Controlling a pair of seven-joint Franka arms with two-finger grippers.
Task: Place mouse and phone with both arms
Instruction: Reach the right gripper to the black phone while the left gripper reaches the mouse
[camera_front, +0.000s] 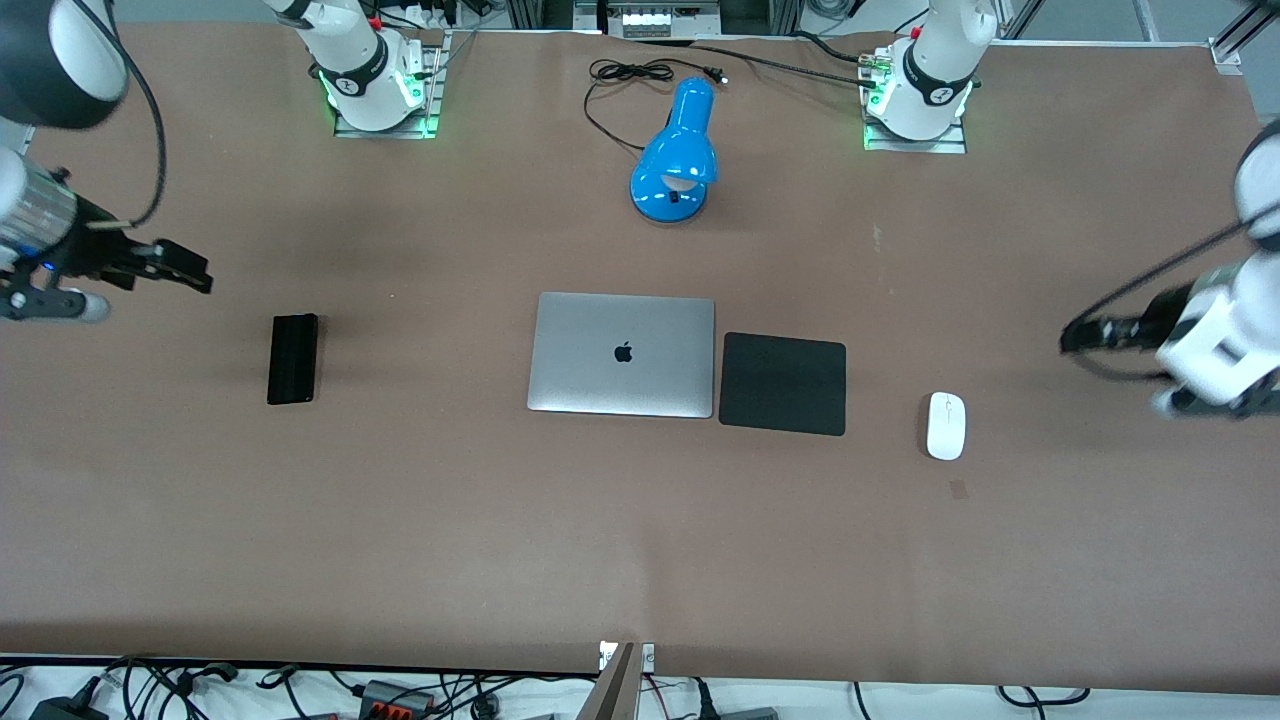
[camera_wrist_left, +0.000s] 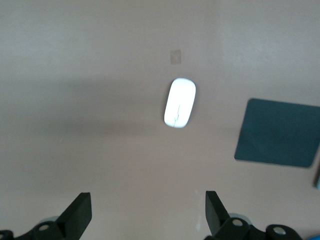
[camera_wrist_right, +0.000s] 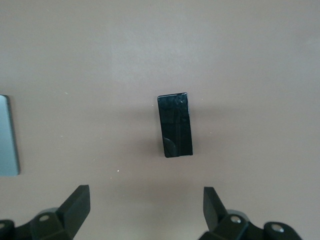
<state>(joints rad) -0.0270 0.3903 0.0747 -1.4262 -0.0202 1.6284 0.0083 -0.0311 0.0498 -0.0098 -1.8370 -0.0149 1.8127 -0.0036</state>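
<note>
The white oval mouse (camera_front: 945, 425) lies on the brown table, beside the black mouse pad (camera_front: 782, 383) toward the left arm's end. It also shows in the left wrist view (camera_wrist_left: 180, 102). The black phone (camera_front: 293, 358) lies flat toward the right arm's end, apart from the laptop, and shows in the right wrist view (camera_wrist_right: 175, 125). My left gripper (camera_front: 1080, 338) (camera_wrist_left: 147, 210) is open and empty, up over the table past the mouse. My right gripper (camera_front: 185, 268) (camera_wrist_right: 146, 202) is open and empty, up over the table past the phone.
A closed silver laptop (camera_front: 622, 354) lies mid-table, just beside the mouse pad. A blue desk lamp (camera_front: 675, 155) with a black cord stands between the arm bases. The mouse pad (camera_wrist_left: 279, 132) and the laptop's edge (camera_wrist_right: 7, 135) show in the wrist views.
</note>
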